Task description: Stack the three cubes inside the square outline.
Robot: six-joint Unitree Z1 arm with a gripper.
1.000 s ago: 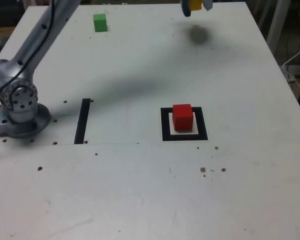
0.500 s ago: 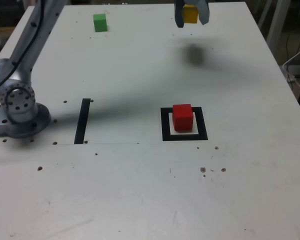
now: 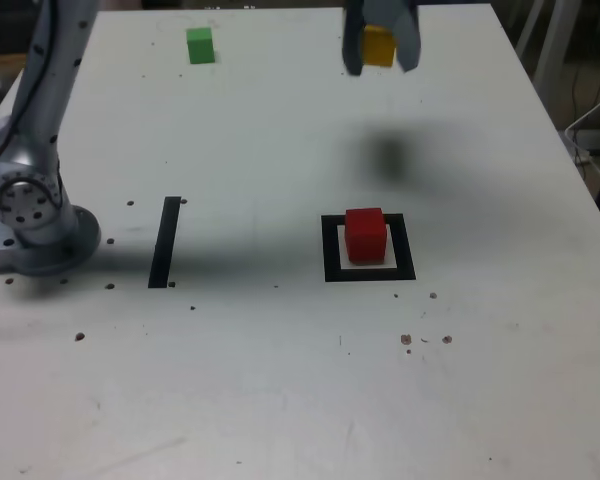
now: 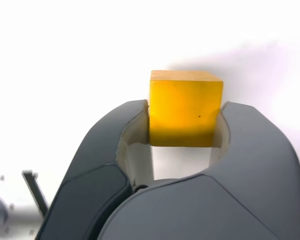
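Yellow cube [image 3: 378, 45] clamped between the two dark jaws of the gripper [image 3: 379, 50], carried clear of the white table [image 3: 280, 380]; its shadow falls on the surface below, toward the square outline. Wrist view confirms: yellow cube [image 4: 185, 108] seated squarely between both jaw pads, gripper [image 4: 185, 122] closed on it. Red cube [image 3: 365, 234] sits inside the black square outline [image 3: 369, 272], on the white centre. Green cube [image 3: 200, 44] rests alone near the far edge, toward the exterior view's left, well apart from the others. Straight black strip [image 3: 165, 241] lies near the arm base [image 3: 35, 225].
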